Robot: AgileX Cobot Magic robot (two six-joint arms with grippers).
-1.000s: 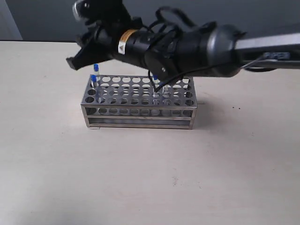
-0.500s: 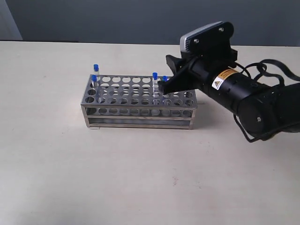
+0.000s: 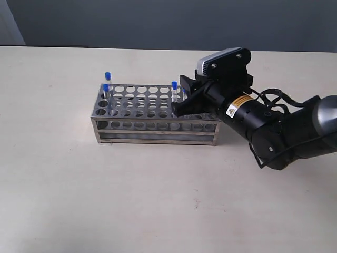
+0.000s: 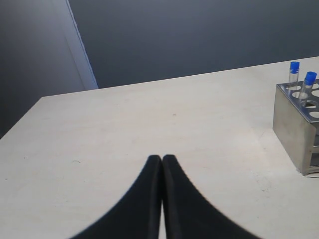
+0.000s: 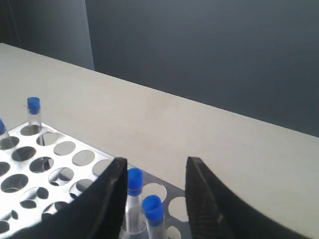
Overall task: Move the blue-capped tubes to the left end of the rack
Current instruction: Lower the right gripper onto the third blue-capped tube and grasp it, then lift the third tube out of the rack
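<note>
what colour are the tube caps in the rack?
Bright blue tube caps. Clearest in the right wrist view, close up above the rack.

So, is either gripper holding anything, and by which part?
Nothing held: right gripper open by two blue-capped tubes, left gripper shut and empty.

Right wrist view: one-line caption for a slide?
Open right gripper lined up on two blue-capped tubes in the rack.
</note>
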